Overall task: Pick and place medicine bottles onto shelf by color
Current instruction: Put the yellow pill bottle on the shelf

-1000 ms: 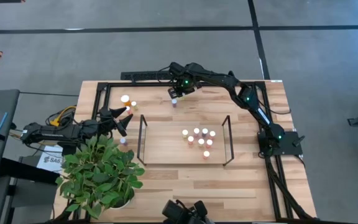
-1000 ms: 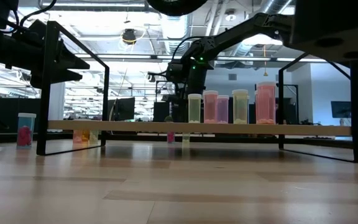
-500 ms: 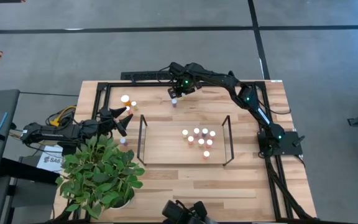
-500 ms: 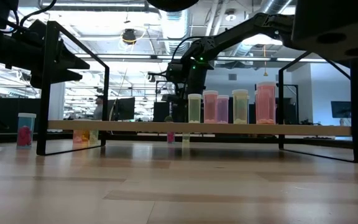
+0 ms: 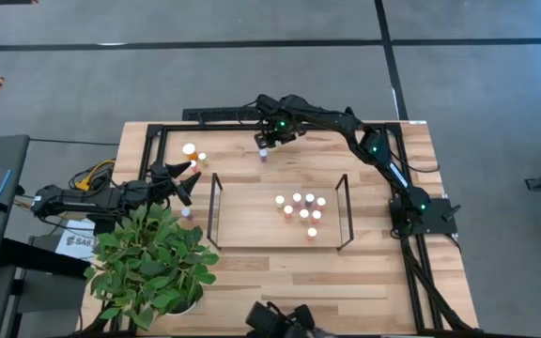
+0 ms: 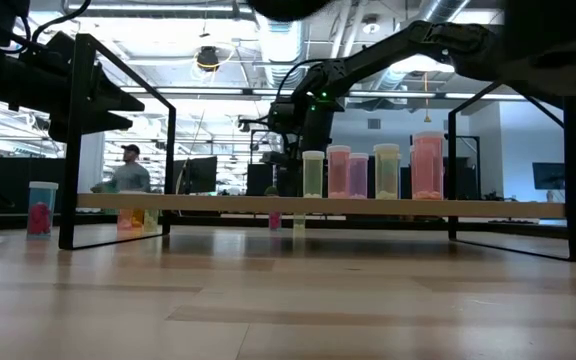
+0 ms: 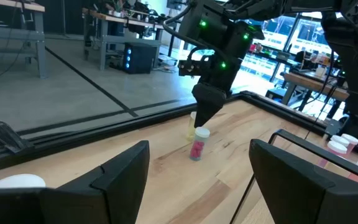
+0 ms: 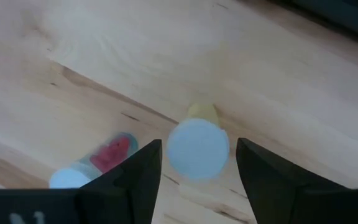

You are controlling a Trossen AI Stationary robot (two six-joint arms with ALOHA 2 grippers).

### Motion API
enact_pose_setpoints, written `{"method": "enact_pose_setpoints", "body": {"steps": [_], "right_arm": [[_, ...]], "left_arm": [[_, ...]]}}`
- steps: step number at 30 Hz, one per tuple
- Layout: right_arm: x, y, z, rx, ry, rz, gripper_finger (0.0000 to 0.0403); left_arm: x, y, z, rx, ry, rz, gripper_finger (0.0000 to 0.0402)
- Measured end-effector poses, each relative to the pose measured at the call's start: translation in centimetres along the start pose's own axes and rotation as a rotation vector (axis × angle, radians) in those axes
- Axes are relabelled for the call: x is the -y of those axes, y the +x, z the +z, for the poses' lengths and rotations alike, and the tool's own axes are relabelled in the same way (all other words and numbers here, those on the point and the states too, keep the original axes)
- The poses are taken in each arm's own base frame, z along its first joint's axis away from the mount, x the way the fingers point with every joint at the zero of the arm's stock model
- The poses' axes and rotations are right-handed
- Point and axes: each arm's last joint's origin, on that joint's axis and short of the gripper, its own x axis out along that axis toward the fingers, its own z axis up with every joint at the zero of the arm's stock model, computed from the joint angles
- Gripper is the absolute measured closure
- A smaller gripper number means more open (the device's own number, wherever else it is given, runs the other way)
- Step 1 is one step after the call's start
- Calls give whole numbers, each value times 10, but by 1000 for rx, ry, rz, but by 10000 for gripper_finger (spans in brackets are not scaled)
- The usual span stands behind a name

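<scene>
1. Medicine bottles: one yellow-bodied bottle point(image 8: 197, 146) stands upright at the table's far edge, long axis vertical, round white cap up. A red-filled bottle point(image 7: 197, 144) stands upright just beside it.
2. Bottles are small clear plastic cylinders with smooth, flat white caps. Eight more point(image 5: 301, 211) stand upright in a cluster on the shelf point(image 5: 252, 221), a light-wood board between two thin black wire ends.
3. Further bottles point(image 5: 193, 154) stand near the table's far left corner, one with a larger cap; another point(image 5: 186, 213) stands by the shelf's left end.
4. Right gripper point(image 8: 197, 177) points straight down over the yellow bottle, its fingers parted on either side of the cap, not pinching it. The right arm stretches long across the table's far side, elbow raised.
5. Left gripper point(image 7: 197, 180) hovers at the table's left side, held level, jaws spread wide and empty, facing the right gripper.
6. Leafy potted plant point(image 5: 153, 263) sits at the near left corner.
</scene>
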Motion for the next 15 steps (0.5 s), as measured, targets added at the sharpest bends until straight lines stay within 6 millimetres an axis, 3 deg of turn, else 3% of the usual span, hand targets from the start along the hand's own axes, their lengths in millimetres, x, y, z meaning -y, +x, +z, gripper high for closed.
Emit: {"method": "enact_pose_setpoints", "body": {"steps": [15], "right_arm": [[-8,0,4,59,-38,59,173]], "left_arm": [[0,0,0,0,0,0,137]]}}
